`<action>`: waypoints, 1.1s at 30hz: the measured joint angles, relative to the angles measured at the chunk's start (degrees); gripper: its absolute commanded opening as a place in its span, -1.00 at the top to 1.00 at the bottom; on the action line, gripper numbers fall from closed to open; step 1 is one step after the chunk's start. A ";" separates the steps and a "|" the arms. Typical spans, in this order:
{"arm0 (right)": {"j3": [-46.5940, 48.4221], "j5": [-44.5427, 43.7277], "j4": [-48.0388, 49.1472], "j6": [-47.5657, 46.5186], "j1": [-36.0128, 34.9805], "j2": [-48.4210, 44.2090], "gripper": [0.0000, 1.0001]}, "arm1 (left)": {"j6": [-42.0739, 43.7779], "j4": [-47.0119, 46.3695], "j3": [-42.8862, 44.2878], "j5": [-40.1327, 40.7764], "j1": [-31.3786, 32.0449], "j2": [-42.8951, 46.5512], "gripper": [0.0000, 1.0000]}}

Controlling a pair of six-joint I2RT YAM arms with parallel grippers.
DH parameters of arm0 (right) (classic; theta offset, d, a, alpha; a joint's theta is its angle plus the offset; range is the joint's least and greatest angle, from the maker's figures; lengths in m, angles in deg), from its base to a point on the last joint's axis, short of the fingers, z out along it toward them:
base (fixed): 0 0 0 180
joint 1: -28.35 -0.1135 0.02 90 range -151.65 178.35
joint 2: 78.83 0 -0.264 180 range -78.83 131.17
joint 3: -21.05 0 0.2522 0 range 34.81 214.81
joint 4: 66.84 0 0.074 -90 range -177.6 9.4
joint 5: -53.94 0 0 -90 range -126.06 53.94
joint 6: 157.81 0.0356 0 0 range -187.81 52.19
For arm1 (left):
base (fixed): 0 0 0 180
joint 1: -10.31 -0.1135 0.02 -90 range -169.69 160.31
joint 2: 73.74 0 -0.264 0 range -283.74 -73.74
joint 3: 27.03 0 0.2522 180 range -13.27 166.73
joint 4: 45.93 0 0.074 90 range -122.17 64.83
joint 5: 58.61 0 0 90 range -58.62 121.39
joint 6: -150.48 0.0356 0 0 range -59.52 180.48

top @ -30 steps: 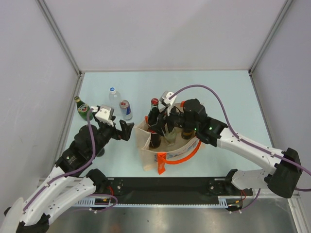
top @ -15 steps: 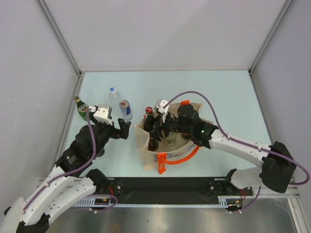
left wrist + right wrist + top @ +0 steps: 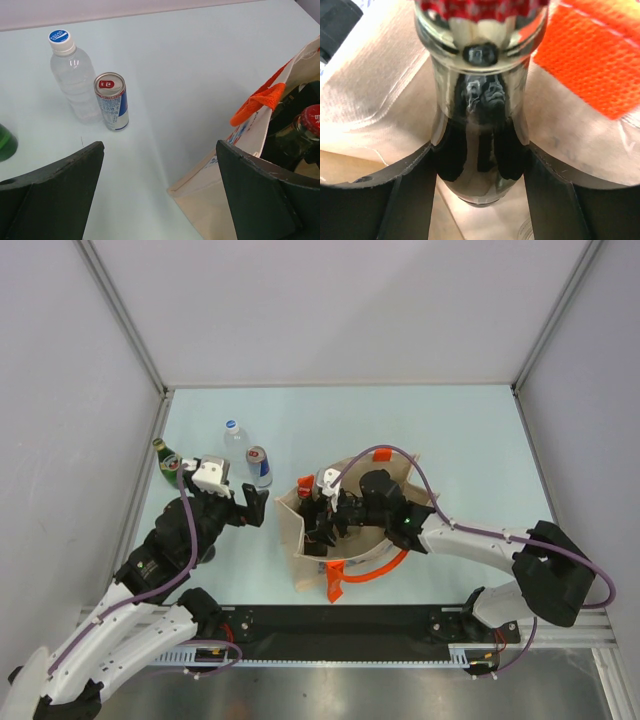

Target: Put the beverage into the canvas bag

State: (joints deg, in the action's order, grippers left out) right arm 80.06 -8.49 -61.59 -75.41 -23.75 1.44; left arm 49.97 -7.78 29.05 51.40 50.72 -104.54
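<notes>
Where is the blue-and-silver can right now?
In the top view the can stands on the table's left side, just right of the clear water bottle and left of the canvas bag, outside it.

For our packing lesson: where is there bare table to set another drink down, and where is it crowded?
Free: the far strip of table behind the canvas bag, and right of it. Crowded: water bottle, can, green bottle and left gripper at left.

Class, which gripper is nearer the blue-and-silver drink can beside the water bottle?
Left. The open left gripper hangs just on the near side of the drink can; the right gripper is inside the canvas bag, closed on a red-capped dark bottle.
</notes>
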 measured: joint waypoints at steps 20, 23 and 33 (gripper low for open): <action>-2.51 2.23 8.39 -7.61 -0.96 1.92 0.80 | 0.00 0.20 0.00 0.66 0.00 -0.04 -0.99; -2.51 2.43 9.55 -7.58 -1.01 2.54 0.35 | 0.00 0.20 0.00 0.74 0.00 -0.07 -0.99; -3.08 0.42 8.76 -6.78 -1.09 1.36 -0.34 | -0.02 0.20 0.00 0.79 0.00 -0.22 -1.00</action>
State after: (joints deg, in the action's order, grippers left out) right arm 76.98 -8.07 -52.83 -82.18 -24.84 2.79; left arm 49.95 -7.59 29.05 52.18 50.72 -104.76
